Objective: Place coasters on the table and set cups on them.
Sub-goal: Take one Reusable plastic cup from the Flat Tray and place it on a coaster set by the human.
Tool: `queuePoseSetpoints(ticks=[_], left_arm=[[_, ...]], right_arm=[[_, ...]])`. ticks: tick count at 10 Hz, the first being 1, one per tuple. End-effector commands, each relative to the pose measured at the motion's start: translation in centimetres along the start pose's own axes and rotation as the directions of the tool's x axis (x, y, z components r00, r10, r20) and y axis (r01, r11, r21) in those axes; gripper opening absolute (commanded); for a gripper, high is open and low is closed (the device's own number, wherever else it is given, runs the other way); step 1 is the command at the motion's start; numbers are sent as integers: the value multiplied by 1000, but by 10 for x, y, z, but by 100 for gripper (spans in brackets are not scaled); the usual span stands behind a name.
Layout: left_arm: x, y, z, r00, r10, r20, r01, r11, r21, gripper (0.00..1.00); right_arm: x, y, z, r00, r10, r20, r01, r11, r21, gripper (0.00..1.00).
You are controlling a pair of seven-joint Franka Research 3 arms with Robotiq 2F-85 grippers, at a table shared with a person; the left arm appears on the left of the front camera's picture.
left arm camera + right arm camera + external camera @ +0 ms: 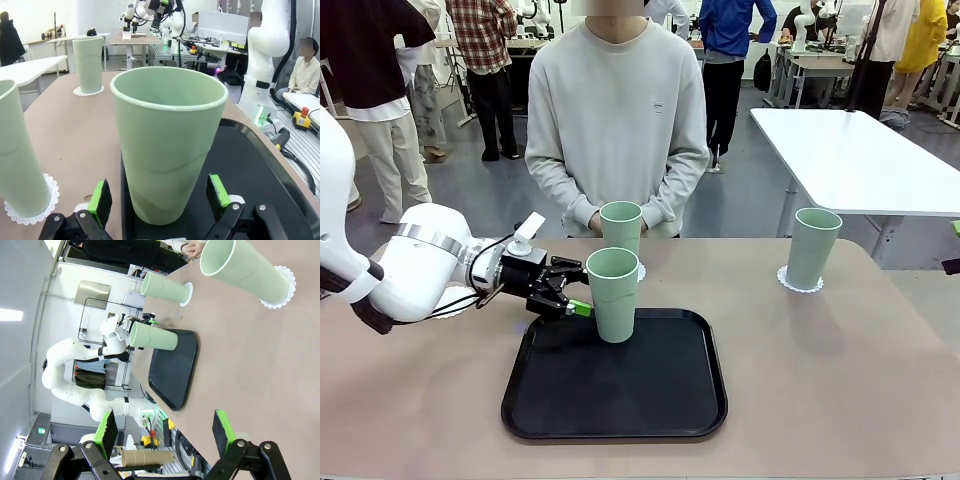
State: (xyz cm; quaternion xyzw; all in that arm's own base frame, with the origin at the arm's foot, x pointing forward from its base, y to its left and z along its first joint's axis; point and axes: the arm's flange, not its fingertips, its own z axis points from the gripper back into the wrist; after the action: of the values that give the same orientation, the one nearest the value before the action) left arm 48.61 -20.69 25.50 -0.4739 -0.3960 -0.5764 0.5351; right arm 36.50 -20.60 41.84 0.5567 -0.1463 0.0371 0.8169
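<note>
Left tool [160, 200] released, straddling the last cup [167, 145] on the tray [620, 400].
Clench low and square on the cup, then lift straight up clear of the tray; right tool [162, 427] also released, idle.

So what we're looking at body-wise: the left arm [415, 265] is chunky glossy white with rounded shells, a polished silver ring near the wrist and a black band further back. A black cable loops along the wrist, and there's a small white boxy piece sticking up there. The left gripper [160, 199] is black linkage with visible silver screws and bright green pads [217, 190] on white backing. The right gripper [166, 429] is the same deal, black fingers, screws, green pads. The person [617, 110] across from us wears a plain light grey sweatshirt with a tiny chest mark.
</note>
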Motion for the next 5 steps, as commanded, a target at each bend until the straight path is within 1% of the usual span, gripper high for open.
queuePoseSetpoints(ticks=[1, 5], left_arm=[[-6, 5, -11, 999, -38, 3, 38, 999, 20, 100], [-14, 6, -30, 1000, -25, -2, 25, 999, -26, 100]], right_arm=[[1, 1, -1, 1000, -9, 2, 9, 1000, -3, 100], [1, 1, -1, 1000, -9, 2, 9, 1000, -3, 100]])
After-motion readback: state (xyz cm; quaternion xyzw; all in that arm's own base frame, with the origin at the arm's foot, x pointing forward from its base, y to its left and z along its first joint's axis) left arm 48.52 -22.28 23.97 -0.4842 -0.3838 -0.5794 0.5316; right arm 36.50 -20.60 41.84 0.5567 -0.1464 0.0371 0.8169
